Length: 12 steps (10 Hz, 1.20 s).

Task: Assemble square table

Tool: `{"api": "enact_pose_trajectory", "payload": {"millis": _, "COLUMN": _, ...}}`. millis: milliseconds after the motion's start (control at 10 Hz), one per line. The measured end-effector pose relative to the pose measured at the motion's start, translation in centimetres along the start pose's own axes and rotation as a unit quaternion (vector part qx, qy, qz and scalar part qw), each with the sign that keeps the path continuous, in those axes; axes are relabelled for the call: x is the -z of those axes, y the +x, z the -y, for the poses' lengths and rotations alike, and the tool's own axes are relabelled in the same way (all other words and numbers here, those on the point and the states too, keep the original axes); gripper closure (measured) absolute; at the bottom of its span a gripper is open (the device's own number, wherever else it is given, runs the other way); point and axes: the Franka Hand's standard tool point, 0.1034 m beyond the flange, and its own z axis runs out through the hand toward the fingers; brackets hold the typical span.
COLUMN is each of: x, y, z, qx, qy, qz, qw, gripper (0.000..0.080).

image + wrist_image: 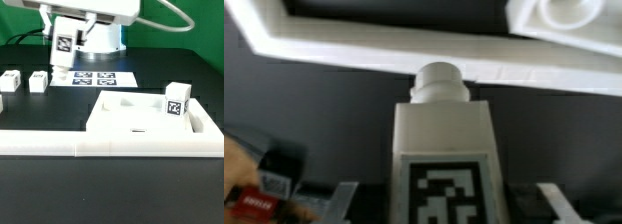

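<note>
Evidently the hand (63, 40), upper left of the exterior view, clamps a leg post (441, 130) by its flat sides; likely light, stiff, slick plastic, so squeeze squarely.

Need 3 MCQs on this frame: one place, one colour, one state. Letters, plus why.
1. Where does the flat white plastic square slab lie?
A) beside the long white rail
B) on the marker board
C) held in the air

2. What colour is the work surface?
A) white
B) black
C) brown

3. The pincer is:
A) open, empty
B) shut on the slab
C) shut on a white tagged leg post

1 A: it sits along the rail, on the exterior view's right.
2 B: the bare surface shows black.
3 C: the post hangs above the surface between its fingers.
</note>
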Motion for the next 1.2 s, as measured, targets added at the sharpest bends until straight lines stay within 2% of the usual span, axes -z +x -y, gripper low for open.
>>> {"api": "enact_pose_trajectory", "payload": {"millis": 100, "x": -0.1, "y": -0.4, "z": 0.4, "qx": 0.001, "qy": 0.009, "qz": 0.012, "qw": 1.000, "gripper": 0.0509}}
{"api": "enact_pose_trajectory", "payload": {"millis": 400, "x": 1.0, "y": 0.4, "z": 2.4, "qx": 0.019, "qy": 0.048, "qz": 0.033, "qw": 0.998, "gripper": 0.0509}}
{"api": "enact_pose_trajectory", "payload": {"millis": 600, "x": 2.2, "y": 1.9, "z": 4.5, "qx": 0.026, "qy": 0.067, "qz": 0.025, "qw": 0.997, "gripper": 0.0509}}
{"api": "enact_pose_trajectory", "payload": {"millis": 700, "x": 3.2, "y": 3.2, "z": 5.9, "qx": 0.022, "qy": 0.089, "qz": 0.041, "qw": 0.995, "gripper": 0.0509}}
{"api": "enact_pose_trajectory", "payload": {"millis": 800, "x": 4.1, "y": 4.2, "z": 7.1, "qx": -0.001, "qy": 0.100, "qz": 0.052, "qw": 0.994, "gripper": 0.0509}}
{"api": "enact_pose_trajectory", "payload": {"millis": 900, "x": 4.0, "y": 4.2, "z": 7.0, "qx": 0.012, "qy": 0.096, "qz": 0.047, "qw": 0.994, "gripper": 0.0509}}
{"api": "enact_pose_trajectory", "payload": {"millis": 1200, "x": 3.8, "y": 4.0, "z": 6.8, "qx": 0.011, "qy": 0.095, "qz": 0.049, "qw": 0.994, "gripper": 0.0509}}
